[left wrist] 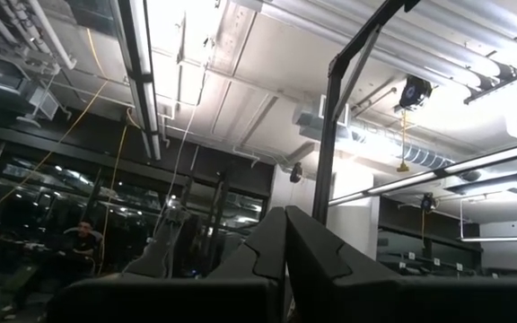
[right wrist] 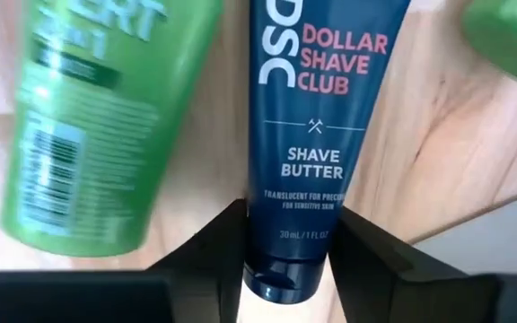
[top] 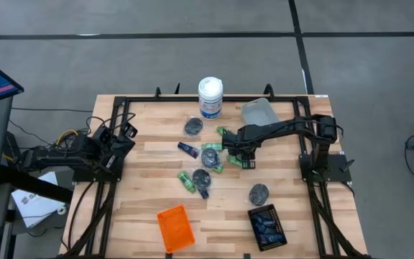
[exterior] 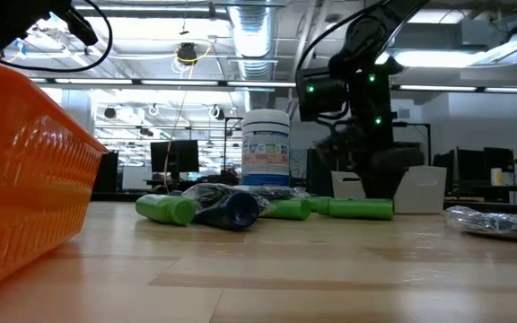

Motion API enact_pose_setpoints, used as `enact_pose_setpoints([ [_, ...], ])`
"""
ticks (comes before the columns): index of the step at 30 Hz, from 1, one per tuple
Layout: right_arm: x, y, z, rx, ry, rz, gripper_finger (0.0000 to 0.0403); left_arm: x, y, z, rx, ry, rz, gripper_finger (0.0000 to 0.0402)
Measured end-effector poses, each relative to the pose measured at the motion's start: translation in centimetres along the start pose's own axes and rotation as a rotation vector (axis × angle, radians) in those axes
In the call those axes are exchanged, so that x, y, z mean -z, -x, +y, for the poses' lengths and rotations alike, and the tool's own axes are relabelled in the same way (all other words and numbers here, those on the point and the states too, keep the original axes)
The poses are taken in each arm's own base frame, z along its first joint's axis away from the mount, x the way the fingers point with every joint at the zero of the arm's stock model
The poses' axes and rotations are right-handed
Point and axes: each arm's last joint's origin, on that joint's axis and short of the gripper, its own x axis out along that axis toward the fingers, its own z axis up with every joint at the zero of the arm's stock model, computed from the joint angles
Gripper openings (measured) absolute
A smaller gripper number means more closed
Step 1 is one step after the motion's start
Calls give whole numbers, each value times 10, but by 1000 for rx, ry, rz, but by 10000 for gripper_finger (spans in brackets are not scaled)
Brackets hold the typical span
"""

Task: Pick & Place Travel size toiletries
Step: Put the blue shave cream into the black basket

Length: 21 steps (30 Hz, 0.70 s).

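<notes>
Between right wrist jaws, blue tube (right wrist: 308, 135)
</notes>
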Motion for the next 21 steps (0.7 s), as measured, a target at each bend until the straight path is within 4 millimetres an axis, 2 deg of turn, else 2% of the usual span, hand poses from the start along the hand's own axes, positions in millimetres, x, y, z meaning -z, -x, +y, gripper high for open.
enact_pose_setpoints([
  [4, 4, 10, -1, 1, -38, -14, 112, 0, 0, 0, 0, 1, 0, 1],
  [8, 10, 29, 0, 11, -75, -66, 130, 0, 0, 0, 0, 2, -1, 1],
  [11, 19, 51, 3, 14, -117, -125, 137, 0, 0, 0, 1, 2, -3, 1],
  [15, 36, 85, 10, 10, -186, -228, 127, 0, 0, 0, 1, 2, -3, 1],
  [21, 66, 132, 43, -49, -263, -396, 125, 0, 0, 0, 1, 2, -3, 1],
])
